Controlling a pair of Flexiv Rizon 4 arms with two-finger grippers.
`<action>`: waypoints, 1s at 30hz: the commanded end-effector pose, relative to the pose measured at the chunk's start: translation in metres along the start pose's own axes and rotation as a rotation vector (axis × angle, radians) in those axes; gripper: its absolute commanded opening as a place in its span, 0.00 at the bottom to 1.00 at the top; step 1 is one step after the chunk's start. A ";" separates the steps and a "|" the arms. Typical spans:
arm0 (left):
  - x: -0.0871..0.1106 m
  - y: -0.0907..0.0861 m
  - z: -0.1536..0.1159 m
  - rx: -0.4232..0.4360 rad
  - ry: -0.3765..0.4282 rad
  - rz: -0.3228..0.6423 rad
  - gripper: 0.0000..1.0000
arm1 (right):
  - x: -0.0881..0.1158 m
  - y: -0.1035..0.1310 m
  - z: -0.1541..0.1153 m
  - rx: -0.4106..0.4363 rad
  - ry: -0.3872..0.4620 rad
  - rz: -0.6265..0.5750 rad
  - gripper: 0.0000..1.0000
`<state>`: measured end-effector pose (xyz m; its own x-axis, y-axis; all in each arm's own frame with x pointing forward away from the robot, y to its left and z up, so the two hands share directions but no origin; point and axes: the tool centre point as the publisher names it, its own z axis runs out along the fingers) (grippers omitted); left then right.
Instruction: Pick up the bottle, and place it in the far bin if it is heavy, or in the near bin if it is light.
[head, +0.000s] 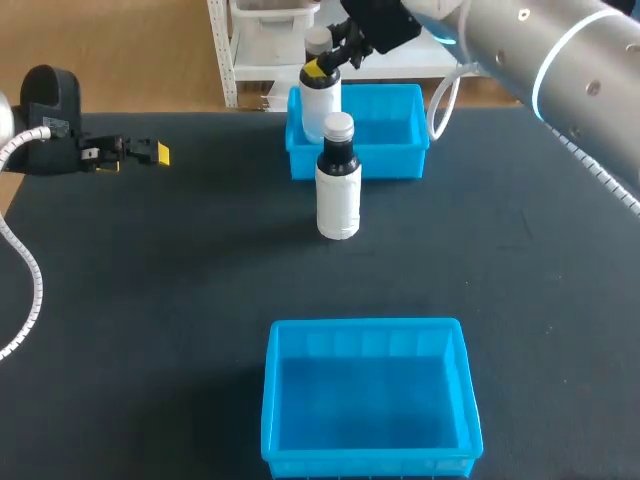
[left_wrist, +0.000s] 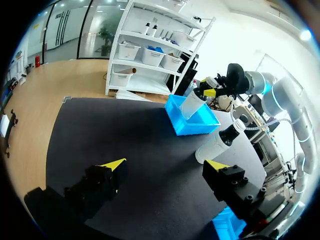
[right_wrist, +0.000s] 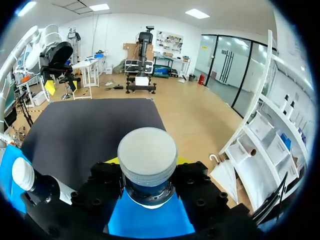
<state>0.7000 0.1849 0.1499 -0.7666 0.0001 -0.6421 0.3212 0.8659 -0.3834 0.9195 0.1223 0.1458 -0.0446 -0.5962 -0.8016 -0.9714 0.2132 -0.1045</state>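
A white bottle (head: 320, 98) with a dark neck and pale cap hangs over the left part of the far blue bin (head: 400, 135), with my right gripper (head: 328, 66) shut on its neck. The right wrist view shows that cap (right_wrist: 147, 152) between the fingers of my right gripper (right_wrist: 147, 164). A second bottle of the same kind (head: 338, 185) stands upright on the mat just in front of the far bin. My left gripper (head: 150, 153) is at the table's left edge, open and empty. The left wrist view shows my left gripper (left_wrist: 165, 165), the held bottle (left_wrist: 192, 102) and the standing bottle (left_wrist: 220, 142).
The near blue bin (head: 370, 400) sits empty at the front middle of the black mat (head: 150, 300). Its corner (left_wrist: 227, 225) shows beside my left gripper. The far bin (left_wrist: 195, 120) stands at the mat's back edge.
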 end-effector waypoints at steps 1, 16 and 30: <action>0.000 0.000 0.000 0.000 0.000 0.000 1.00 | 0.002 -0.019 0.008 -0.419 -0.001 0.015 0.00; 0.000 0.000 0.000 0.000 0.000 0.000 1.00 | 0.013 -0.017 0.021 -0.442 -0.010 0.071 0.00; 0.000 0.000 0.000 0.000 0.000 0.000 1.00 | 0.018 -0.020 0.029 -0.454 -0.001 0.116 1.00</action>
<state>0.7000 0.1849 0.1499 -0.7666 0.0001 -0.6421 0.3212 0.8659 -0.3834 0.9310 0.1250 0.1181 -0.1563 -0.5829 -0.7973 -0.9442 0.3251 -0.0526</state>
